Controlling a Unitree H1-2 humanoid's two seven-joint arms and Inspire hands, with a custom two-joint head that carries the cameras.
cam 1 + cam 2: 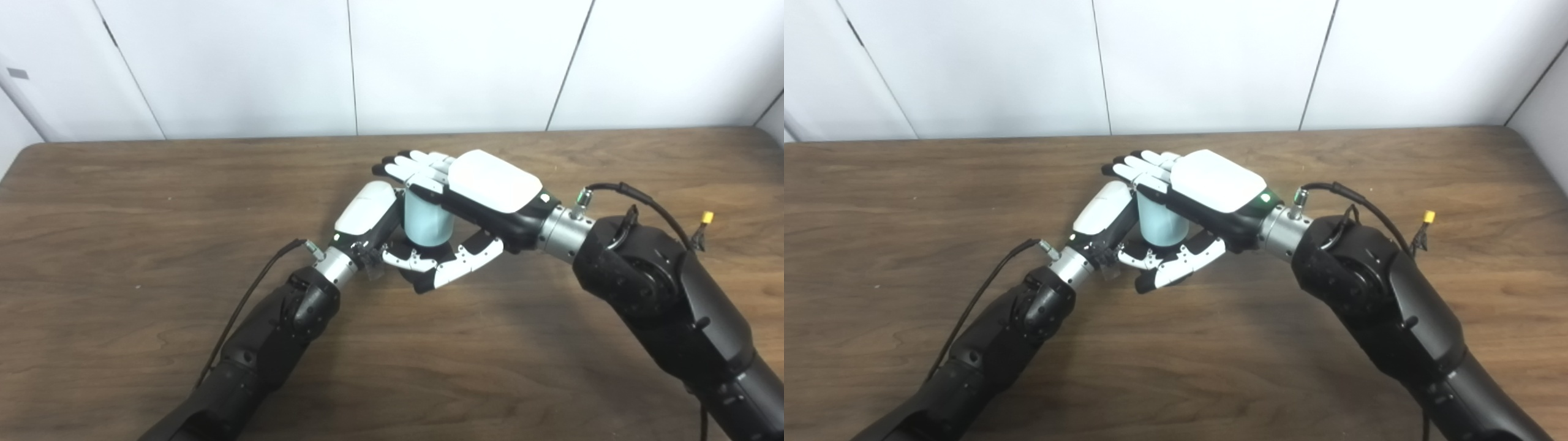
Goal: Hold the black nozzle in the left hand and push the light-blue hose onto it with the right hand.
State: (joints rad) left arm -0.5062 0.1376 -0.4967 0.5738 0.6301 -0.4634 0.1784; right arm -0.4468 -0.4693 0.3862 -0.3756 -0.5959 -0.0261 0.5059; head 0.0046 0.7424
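Observation:
The light-blue hose (427, 222) is a short stubby tube standing nearly upright between my two hands at the table's middle; it also shows in the right eye view (1162, 225). My left hand (367, 214) is closed around its lower end from the left. The black nozzle (411, 247) shows only as a dark bit under the hose, mostly hidden in that hand. My right hand (484, 190) comes from the right, palm down. Its fingers (409, 164) lie straight over the hose's top and its thumb (459, 262) sits below in front, so the hose is held between them.
The brown wooden table (153, 202) reaches to a white panelled wall at the back. A black cable (257, 288) runs along my left forearm. A cable with a yellow plug (707, 217) hangs off my right forearm.

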